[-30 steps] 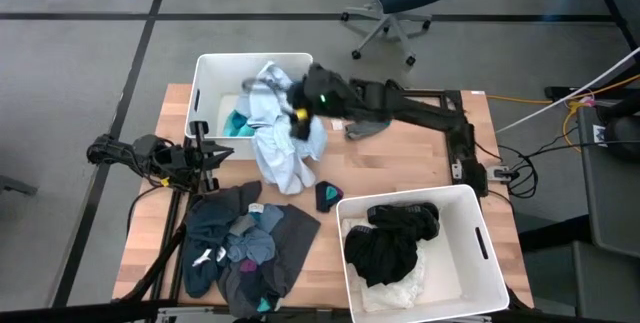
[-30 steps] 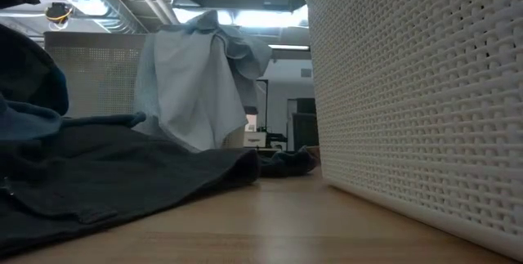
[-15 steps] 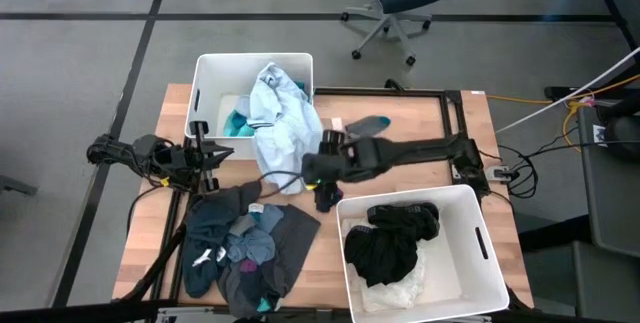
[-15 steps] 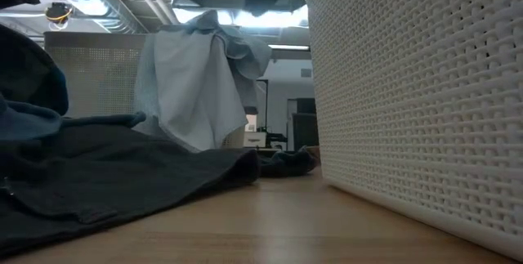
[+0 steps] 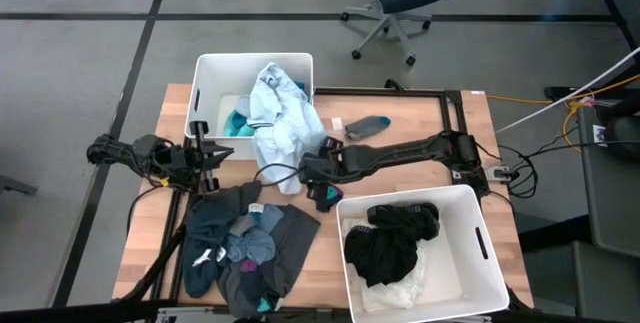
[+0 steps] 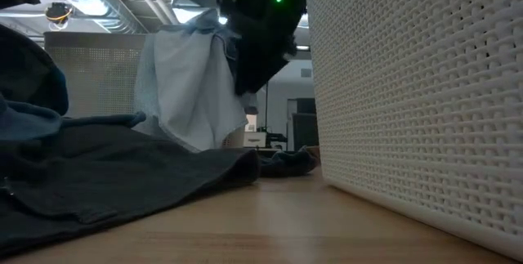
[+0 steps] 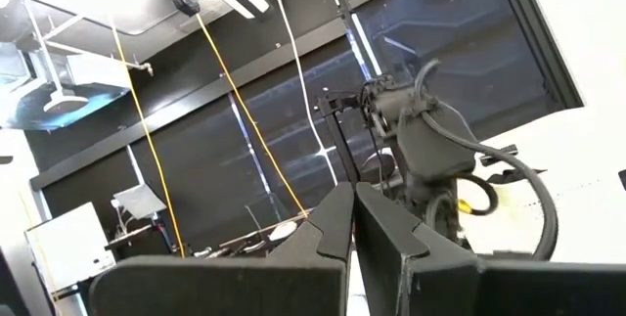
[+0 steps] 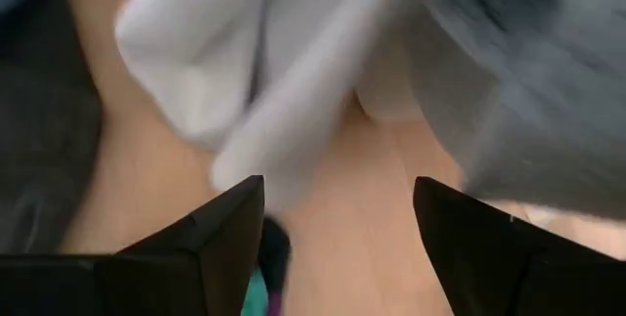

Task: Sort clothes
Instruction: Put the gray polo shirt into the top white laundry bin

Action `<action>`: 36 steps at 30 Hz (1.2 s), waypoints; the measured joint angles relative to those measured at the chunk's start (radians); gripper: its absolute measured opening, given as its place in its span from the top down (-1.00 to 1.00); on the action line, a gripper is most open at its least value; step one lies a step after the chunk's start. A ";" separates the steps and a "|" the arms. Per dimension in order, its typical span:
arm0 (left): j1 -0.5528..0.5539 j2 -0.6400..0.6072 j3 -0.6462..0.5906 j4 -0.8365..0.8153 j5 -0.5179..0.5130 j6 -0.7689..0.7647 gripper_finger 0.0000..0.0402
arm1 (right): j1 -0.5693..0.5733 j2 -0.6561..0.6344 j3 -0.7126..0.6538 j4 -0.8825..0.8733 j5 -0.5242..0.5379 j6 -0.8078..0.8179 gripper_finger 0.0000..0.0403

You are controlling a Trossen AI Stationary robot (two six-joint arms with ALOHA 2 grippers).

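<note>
Evidently the sorting runs by shade: the near white rectangular plastic bin holds black and white garments, so the small dark sock just beside that bin's far-left corner likely belongs there. That would explain why the right gripper hangs over the sock, fingers spread wide above bare wood. Well away from that bin, a pale grey-blue shirt drapes over the rim of the far white bin, half out. The unsorted heap of dark grey and teal clothes lies to the near bin's left. Beyond the heap, the left gripper waits, fingers together
</note>
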 joint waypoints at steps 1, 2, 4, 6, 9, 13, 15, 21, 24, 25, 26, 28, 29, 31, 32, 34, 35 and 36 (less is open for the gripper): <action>0.000 0.000 0.000 0.000 0.000 0.000 0.97 | -0.004 0.000 -0.027 0.069 0.007 -0.018 -0.31; 0.000 0.000 0.000 0.000 0.000 0.000 0.97 | -0.003 0.000 -0.052 0.139 0.008 -0.033 -0.31; 0.000 0.000 0.000 0.000 0.000 -0.006 0.97 | -0.006 0.000 -0.099 0.277 0.017 -0.078 -0.31; 0.000 0.000 0.000 0.000 0.000 -0.012 0.97 | -0.008 0.000 -0.137 0.412 0.025 -0.123 -0.31; 0.000 0.000 0.000 0.000 0.000 -0.012 0.97 | -0.008 0.000 -0.157 0.535 0.028 -0.188 -0.31; 0.000 0.000 0.000 0.000 0.000 0.004 0.97 | -0.008 0.000 -0.154 0.677 0.093 -0.293 -0.31; 0.000 0.000 0.000 0.000 0.000 0.003 0.97 | -0.008 0.000 -0.134 0.731 0.140 -0.369 -0.31; 0.000 0.000 0.000 0.000 0.000 0.001 0.97 | -0.023 0.000 -0.015 0.795 0.223 -0.588 -0.31; 0.000 0.000 0.000 0.000 0.000 0.001 0.97 | -0.049 0.000 0.072 0.802 0.235 -0.683 -0.31; 0.000 0.000 0.000 0.000 0.000 0.001 0.97 | -0.064 0.000 0.098 0.803 0.235 -0.708 -0.31; 0.000 0.000 0.000 0.000 0.000 0.001 0.97 | -0.082 0.000 0.123 0.802 0.235 -0.730 -0.31; 0.000 0.000 0.000 0.000 0.000 0.001 0.97 | -0.125 0.000 0.163 0.806 0.227 -0.750 -0.31; 0.000 0.000 0.000 0.001 0.000 0.001 0.97 | -0.152 0.000 0.179 0.818 0.204 -0.751 -0.31; 0.000 0.000 0.000 0.005 0.000 0.000 0.97 | -0.205 0.000 0.205 0.847 0.150 -0.743 -0.31; 0.000 0.000 0.000 0.007 0.000 0.000 0.97 | -0.234 0.000 0.214 0.863 0.119 -0.727 -0.31; 0.000 0.000 0.000 0.008 0.000 0.000 0.97 | -0.288 0.000 0.219 0.900 0.048 -0.677 -0.31; 0.000 0.000 0.000 0.008 0.000 0.001 0.97 | -0.316 -0.001 0.219 0.905 0.010 -0.635 -0.31; 0.000 0.000 0.000 0.008 0.000 0.003 0.97 | -0.341 -0.001 0.219 0.903 -0.025 -0.590 -0.31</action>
